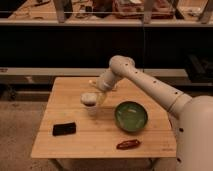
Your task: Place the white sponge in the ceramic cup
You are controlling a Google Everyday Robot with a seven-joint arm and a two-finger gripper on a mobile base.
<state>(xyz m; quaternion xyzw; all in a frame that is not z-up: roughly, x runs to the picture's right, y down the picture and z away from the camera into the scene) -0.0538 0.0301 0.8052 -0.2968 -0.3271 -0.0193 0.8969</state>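
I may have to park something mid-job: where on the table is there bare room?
Bare wood: the table's front strip between black block and red-brown item, and the left rear corner. Crowded: the middle, where the gripper sits over the ceramic cup, green bowl beside it.

light wooden slatted table (pixel 145 140) | speckled grey-beige floor (pixel 20 130) | dark shelving unit (pixel 60 45) behind | cluttered upper shelf (pixel 100 22) | dim warm light

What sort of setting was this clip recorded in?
Probably a lab or workshop: a small wooden table on a speckled floor, with long dark shelving behind holding clutter. The gripper hovers over the ceramic cup, beside a green bowl.
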